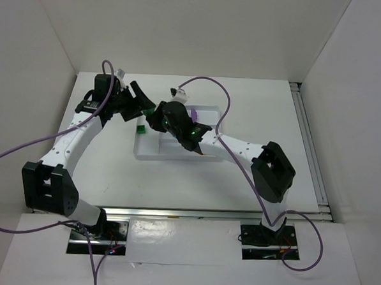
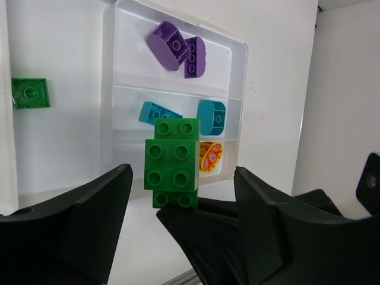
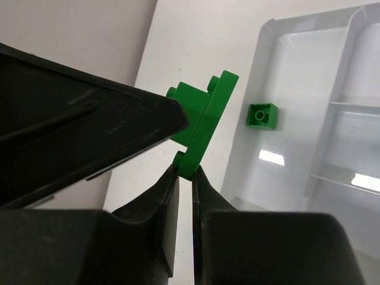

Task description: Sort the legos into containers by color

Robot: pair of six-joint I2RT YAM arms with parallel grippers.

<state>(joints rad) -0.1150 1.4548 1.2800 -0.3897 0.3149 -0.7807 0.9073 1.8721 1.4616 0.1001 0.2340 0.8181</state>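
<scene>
A green lego, a block stacked on a flat plate, hangs in the air over the far left corner of the white tray. My right gripper is shut on the plate's lower edge. In the left wrist view it comes up from below as a black wedge. My left gripper stands open around the piece, its fingers well clear on both sides. The tray's small containers hold two purple legos, two cyan ones and a yellow-red one. A small green lego lies in the tray's long section.
Both arms meet above the tray's left end in the top view, the left gripper just behind the right gripper. White walls enclose the table on three sides. A rail runs along the right edge.
</scene>
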